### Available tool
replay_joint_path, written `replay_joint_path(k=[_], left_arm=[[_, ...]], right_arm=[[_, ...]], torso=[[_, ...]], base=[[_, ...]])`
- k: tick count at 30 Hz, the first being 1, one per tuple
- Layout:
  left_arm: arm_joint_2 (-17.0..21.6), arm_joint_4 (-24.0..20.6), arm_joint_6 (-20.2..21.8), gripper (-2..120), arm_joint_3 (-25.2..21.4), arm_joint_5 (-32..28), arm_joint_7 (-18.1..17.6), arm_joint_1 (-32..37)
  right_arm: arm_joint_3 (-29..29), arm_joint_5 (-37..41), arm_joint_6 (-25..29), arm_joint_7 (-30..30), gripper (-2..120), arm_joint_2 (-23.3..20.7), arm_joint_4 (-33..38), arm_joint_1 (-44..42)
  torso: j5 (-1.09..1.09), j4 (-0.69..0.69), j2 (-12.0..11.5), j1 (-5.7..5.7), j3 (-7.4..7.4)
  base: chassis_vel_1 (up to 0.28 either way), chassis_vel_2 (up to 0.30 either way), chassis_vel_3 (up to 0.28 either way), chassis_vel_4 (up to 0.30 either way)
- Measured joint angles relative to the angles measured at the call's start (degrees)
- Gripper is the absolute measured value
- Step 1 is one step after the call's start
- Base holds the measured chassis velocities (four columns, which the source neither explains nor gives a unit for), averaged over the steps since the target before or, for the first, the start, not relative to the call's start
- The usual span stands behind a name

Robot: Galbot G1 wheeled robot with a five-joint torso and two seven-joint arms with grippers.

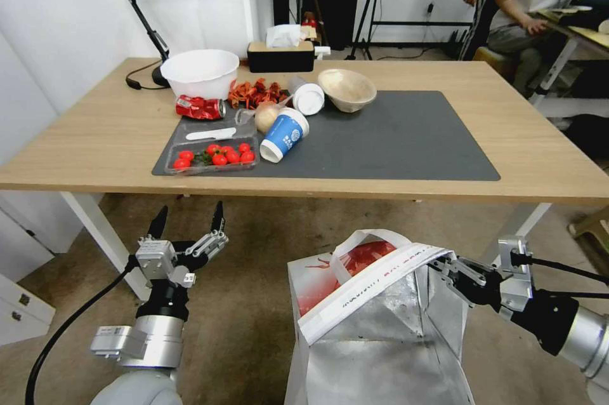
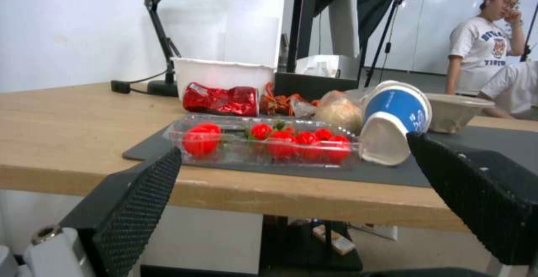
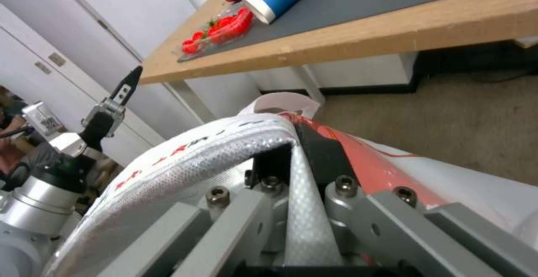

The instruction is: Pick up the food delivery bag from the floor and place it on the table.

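The food delivery bag [image 1: 380, 335], red and white with a silver foil lining, stands open-topped in front of the table [image 1: 76, 138], over the brown floor [image 1: 254, 303]. Its bottom is out of view. My right gripper [image 1: 447, 268] is shut on the bag's foil-lined rim at its right end, and the rim runs between its fingers [image 3: 319, 151]. A handle loops free above the red face. My left gripper [image 1: 188, 222] is open and holds nothing, left of the bag and just below the table's front edge. In the left wrist view its fingers [image 2: 140, 201] frame the table edge.
The left half of the dark mat [image 1: 406, 138] holds a tomato tray [image 1: 212, 157], a tipped blue cup [image 1: 283, 134], a crushed red can [image 1: 200, 107] and a wooden bowl [image 1: 346, 89]. The mat's right half is bare. A white table leg [image 1: 101, 237] stands beside my left arm.
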Motion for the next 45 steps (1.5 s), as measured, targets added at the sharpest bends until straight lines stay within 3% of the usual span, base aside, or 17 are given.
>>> replay_joint_path(k=[45], left_arm=[[-0.1, -0.5, 0.2, 100, -0.2, 0.2, 0.5, 0.3]], right_arm=[[-0.4, -0.2, 0.0, -0.2, 0, 0.2, -0.3, 0.5]], torso=[[0.00, 0.00, 11.9, 5.07, 6.81]], base=[[0.000, 0.000, 0.000, 0.000]])
